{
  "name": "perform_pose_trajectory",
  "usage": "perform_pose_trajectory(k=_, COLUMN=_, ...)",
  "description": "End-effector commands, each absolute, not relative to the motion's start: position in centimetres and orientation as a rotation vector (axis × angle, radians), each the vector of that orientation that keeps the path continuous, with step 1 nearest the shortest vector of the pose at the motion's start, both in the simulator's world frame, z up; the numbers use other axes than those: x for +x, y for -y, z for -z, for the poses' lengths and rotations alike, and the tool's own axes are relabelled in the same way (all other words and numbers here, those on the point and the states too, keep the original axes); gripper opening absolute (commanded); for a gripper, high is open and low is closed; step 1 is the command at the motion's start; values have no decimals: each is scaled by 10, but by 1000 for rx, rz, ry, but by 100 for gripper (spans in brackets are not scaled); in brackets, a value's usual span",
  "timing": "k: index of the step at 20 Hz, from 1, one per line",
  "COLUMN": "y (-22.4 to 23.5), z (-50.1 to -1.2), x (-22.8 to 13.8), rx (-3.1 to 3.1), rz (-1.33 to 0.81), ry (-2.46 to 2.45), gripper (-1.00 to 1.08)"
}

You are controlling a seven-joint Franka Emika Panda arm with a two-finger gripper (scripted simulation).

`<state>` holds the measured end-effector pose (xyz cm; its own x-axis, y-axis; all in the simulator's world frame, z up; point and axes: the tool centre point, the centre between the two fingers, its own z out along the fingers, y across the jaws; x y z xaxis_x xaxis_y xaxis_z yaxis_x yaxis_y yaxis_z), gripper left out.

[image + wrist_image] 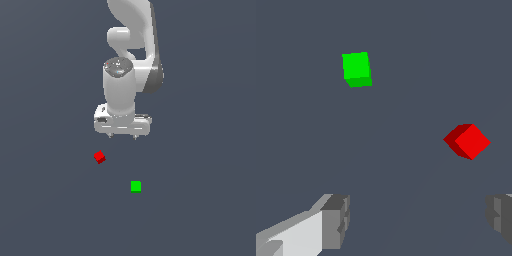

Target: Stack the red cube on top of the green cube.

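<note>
The red cube (99, 157) lies on the flat dark grey-blue floor (45, 200), turned so its corners point along the exterior view's axes; being a cube, it has no long axis. The green cube (135, 186) sits square-on, at about four o'clock from the red one and well apart from it. Both are plain, matte, sharp-edged blocks of like size. The white, smooth-shelled arm (131, 45) comes down from twelve o'clock, wrist vertical. The gripper (123, 136) hangs above the floor, at roughly one o'clock from the red cube. In the wrist view its grey fingers (336, 220) stand spread wide, holding nothing, touching neither cube.
</note>
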<state>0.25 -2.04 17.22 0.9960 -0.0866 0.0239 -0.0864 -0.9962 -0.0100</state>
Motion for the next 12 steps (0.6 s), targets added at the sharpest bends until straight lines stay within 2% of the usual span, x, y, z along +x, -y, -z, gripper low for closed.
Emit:
perform_pose_trajectory(k=1, y=20, z=-172, x=3, rx=-3129, rz=38, ry=-136, gripper=100)
perform_pose_trajectory(k=12, y=31, z=-163, x=0, rx=-3133, rz=35, ry=-34, gripper=100)
